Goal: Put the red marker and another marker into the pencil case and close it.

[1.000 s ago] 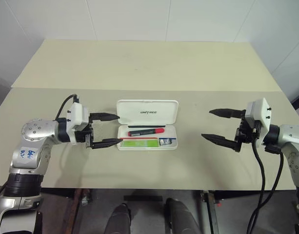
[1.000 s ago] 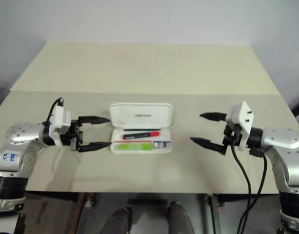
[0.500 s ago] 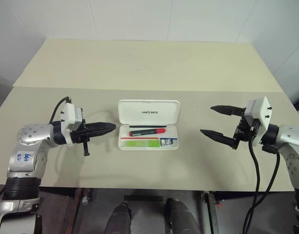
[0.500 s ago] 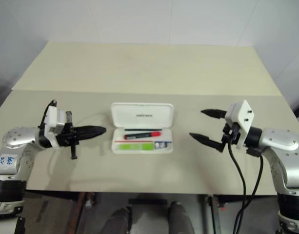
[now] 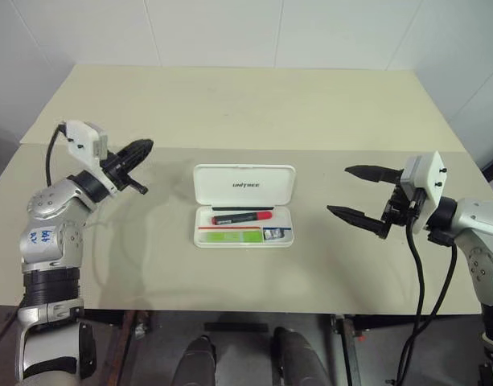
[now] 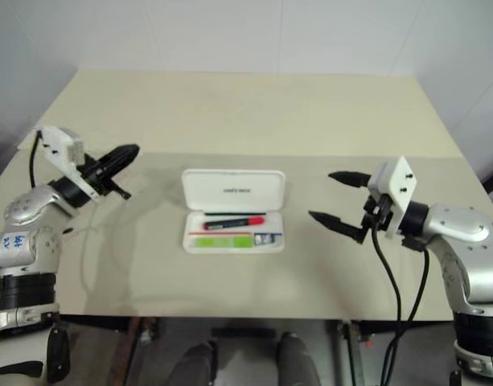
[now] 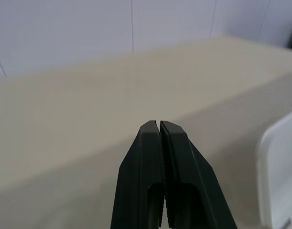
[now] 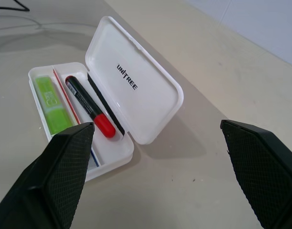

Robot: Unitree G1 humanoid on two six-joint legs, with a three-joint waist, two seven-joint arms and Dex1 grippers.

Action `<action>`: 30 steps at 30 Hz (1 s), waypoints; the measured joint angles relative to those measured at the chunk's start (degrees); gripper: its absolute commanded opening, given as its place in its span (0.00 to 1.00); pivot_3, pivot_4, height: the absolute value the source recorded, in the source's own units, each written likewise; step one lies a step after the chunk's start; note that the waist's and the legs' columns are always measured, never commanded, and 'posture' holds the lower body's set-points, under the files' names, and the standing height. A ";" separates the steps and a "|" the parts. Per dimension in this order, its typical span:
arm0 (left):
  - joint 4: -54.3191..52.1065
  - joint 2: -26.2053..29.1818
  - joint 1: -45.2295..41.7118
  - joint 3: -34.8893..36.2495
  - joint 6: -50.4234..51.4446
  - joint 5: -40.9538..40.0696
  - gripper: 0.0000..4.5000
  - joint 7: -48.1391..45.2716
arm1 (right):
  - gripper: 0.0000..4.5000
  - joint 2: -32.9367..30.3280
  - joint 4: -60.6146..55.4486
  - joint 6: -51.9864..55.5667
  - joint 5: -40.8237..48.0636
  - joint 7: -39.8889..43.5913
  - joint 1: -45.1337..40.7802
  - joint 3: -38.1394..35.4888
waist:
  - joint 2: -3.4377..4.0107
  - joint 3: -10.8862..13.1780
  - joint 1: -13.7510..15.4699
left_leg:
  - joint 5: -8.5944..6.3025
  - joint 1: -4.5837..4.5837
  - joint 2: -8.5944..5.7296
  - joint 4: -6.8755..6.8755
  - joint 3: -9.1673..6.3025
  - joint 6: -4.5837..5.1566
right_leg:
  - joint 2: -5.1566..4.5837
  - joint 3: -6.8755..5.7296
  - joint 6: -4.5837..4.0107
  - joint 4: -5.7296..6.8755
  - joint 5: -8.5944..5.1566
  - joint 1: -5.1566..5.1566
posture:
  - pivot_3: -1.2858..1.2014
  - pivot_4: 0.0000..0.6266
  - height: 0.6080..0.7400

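The white pencil case (image 5: 230, 173) lies open at the table's middle, lid tipped back. In its tray the red marker (image 5: 242, 217) lies along the back and the lime-green marker (image 5: 230, 236) along the front; the right wrist view shows both, red marker (image 8: 86, 102) and green marker (image 8: 50, 102). My left gripper (image 5: 141, 149) hovers well left of the case and a little behind it, shut with nothing between its fingers (image 7: 150, 143). My right gripper (image 5: 338, 190) stands open and empty to the right of the case, pointing at it.
A small grey piece (image 5: 272, 233) sits at the tray's right end. The table (image 5: 149, 265) has a seam (image 5: 375, 149) running across behind the case. A black cable (image 5: 415, 273) hangs from my right wrist past the front edge.
My left gripper shut, drew away from the case's left end, and swung out to the left and back. My right gripper stayed where it was, open.
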 measured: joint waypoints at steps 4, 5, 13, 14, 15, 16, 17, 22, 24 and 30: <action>5.34 -0.55 -2.57 -3.45 1.24 1.50 0.01 -1.40 | 1.00 0.15 -0.16 0.00 0.02 -0.67 -0.27 0.58 | -0.01 0.00 0.12 | 0.00 -0.04 0.00 0.00 -0.02 0.00 | 0.01 -0.01 0.00 -0.01 0.00 -0.01 | 0.52 0.24 1.00; 5.89 -0.67 -3.15 -3.89 1.20 1.69 0.01 -1.87 | 1.00 0.19 -0.17 0.00 0.02 -0.79 -0.27 0.60 | 0.00 0.00 0.11 | 0.00 -0.04 0.00 0.00 -0.01 0.00 | 0.00 -0.01 0.00 -0.03 0.00 -0.01 | 0.52 0.24 1.00; 11.91 -4.91 -8.39 -9.47 1.54 3.29 0.01 -7.49 | 1.00 1.09 -1.25 -0.02 0.29 -2.11 0.01 0.66 | -0.01 -0.01 0.09 | 0.00 -0.06 -0.01 -0.01 -0.01 -0.01 | 0.01 0.00 0.02 -0.04 0.01 -0.01 | 0.52 0.24 1.00; 11.91 -4.90 -8.55 -10.21 1.82 3.40 0.01 -8.58 | 1.00 1.11 -1.34 -0.02 0.32 -2.36 0.19 0.64 | -0.01 -0.01 -0.06 | 0.00 -0.05 -0.01 -0.02 0.00 -0.01 | 0.01 0.01 0.02 -0.04 0.01 -0.03 | 0.52 0.24 1.00; 11.90 -4.90 -8.75 -10.74 2.01 3.50 0.01 -9.46 | 1.00 1.17 -1.34 -0.02 0.32 -2.53 0.37 0.64 | -0.01 -0.01 -0.18 | 0.00 -0.04 -0.01 -0.04 0.00 -0.01 | 0.02 0.01 0.01 -0.03 0.01 -0.05 | 0.52 0.24 1.00; 11.90 -4.89 -8.94 -11.06 2.09 3.63 0.01 -10.28 | 1.00 1.27 -1.34 -0.02 0.33 -2.64 0.59 0.64 | -0.01 -0.01 -0.21 | 0.00 -0.04 -0.01 -0.05 0.00 -0.01 | 0.02 0.01 0.01 -0.02 0.00 -0.06 | 0.52 0.24 1.00; 11.87 -4.88 -9.02 -11.36 2.08 3.70 0.01 -11.02 | 1.00 1.40 -1.36 -0.02 0.33 -2.79 0.78 0.65 | -0.01 -0.01 -0.16 | 0.00 -0.04 -0.01 -0.05 0.00 -0.01 | 0.02 0.02 0.01 -0.02 0.00 -0.06 | 0.52 0.24 1.00; 9.10 -3.43 -7.74 -11.96 2.09 3.32 0.01 -16.67 | 1.00 2.08 -2.20 -0.05 0.39 -3.37 1.72 0.71 | -0.01 -0.01 0.02 | 0.00 -0.06 -0.01 -0.04 0.00 -0.01 | 0.02 0.02 0.01 -0.03 0.00 -0.05 | 0.52 0.24 1.00; 6.43 -1.76 -6.51 -12.09 1.84 2.80 0.01 -20.38 | 1.00 2.19 -2.43 -0.11 0.41 -3.68 2.11 0.68 | -0.01 -0.01 -0.01 | 0.00 -0.06 -0.01 -0.06 0.00 -0.01 | 0.02 0.03 0.01 -0.04 0.00 -0.06 | 0.52 0.24 1.00; 4.53 1.22 -4.88 -12.39 -1.51 2.79 0.01 -27.75 | 1.00 2.44 -2.60 -0.86 0.42 -3.98 2.63 0.69 | -0.01 -0.01 0.06 | 0.00 -0.05 -0.01 -0.04 0.00 -0.01 | 0.01 0.03 0.00 -0.03 0.00 -0.04 | 0.52 0.24 1.00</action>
